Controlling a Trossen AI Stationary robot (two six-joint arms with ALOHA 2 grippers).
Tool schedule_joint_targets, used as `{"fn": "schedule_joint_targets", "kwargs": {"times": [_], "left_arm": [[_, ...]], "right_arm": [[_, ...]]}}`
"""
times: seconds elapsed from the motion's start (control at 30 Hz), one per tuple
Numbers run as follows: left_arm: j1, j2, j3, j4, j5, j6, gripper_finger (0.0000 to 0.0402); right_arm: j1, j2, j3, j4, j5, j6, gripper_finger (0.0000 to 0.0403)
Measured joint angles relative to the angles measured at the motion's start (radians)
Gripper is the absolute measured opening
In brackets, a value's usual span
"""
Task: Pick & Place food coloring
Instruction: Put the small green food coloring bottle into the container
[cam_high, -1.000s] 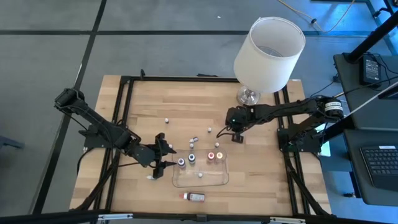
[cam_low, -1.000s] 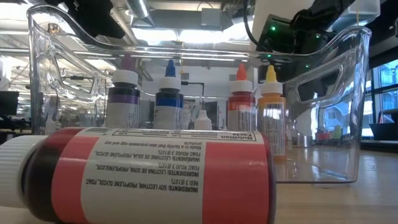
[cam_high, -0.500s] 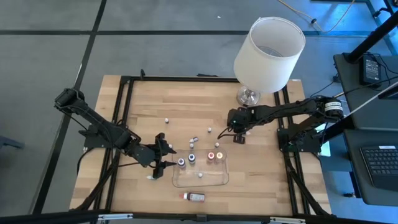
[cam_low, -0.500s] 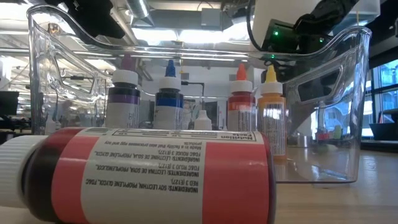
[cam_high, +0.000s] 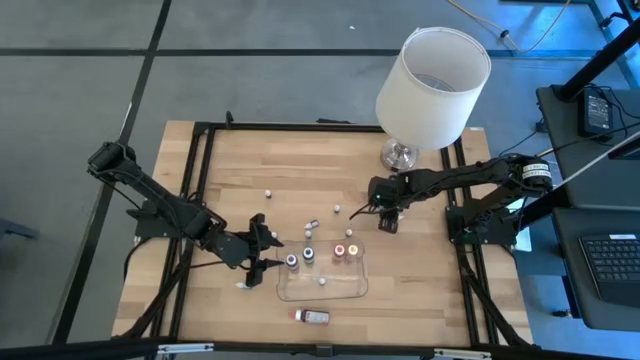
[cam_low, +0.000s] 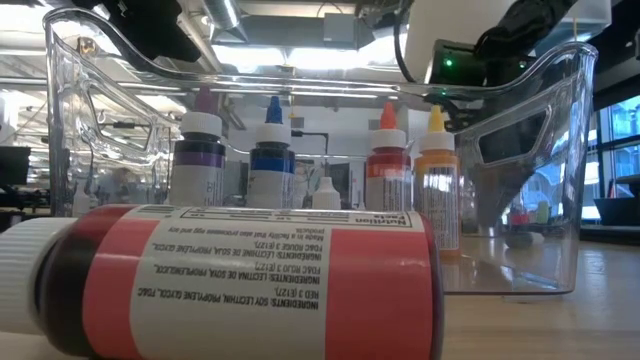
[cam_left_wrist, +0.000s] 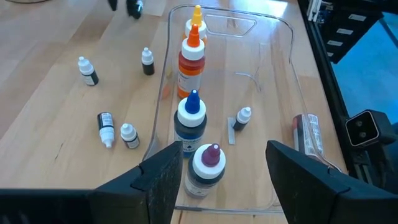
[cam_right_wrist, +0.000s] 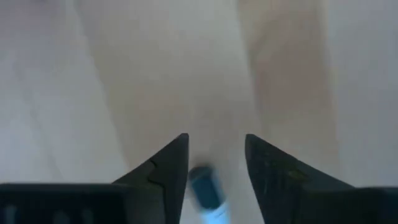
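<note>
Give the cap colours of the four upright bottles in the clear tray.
Purple, blue, orange and yellow; the four upright bottles show best in the low view.

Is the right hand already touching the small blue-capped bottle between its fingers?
Cannot tell. In the right wrist view the small bottle lies on the table between the right hand fingers, which stand open, but it is blurred and the contact area is hidden low in the picture.

The left gripper is held just beside the left end wall of the tray, its fingers spread. Four bottles stand in a row inside the tray, directly ahead of it. Another bottle lies on the table beyond the tray's near wall. The right gripper is set low over the table behind the tray, a small bottle lying between its parted fingers. A lamp stands behind the right gripper.
</note>
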Motion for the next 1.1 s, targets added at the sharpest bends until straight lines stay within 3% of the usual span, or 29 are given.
{"fn": "schedule_joint_targets", "kwargs": {"times": [0.13,0.6,0.97,1.1], "left_arm": [[0.000,0.000,0.000,0.000,0.000,0.006,0.0226],[0.000,0.000,0.000,0.000,-0.003,0.087,0.0228],[0.001,0.000,0.000,0.000,-0.003,0.087,0.0226],[0.001,0.000,0.000,0.000,-0.007,0.088,0.0228]], "right_arm": [[0.021,0.000,0.000,-0.051,-0.017,0.020,0.0175],[0.114,-0.038,0.001,-0.163,0.175,0.047,0.0178],[0.114,-0.045,-0.158,0.018,0.119,0.043,0.0175],[0.113,-0.046,-0.179,0.034,0.103,0.057,0.0151]]}}
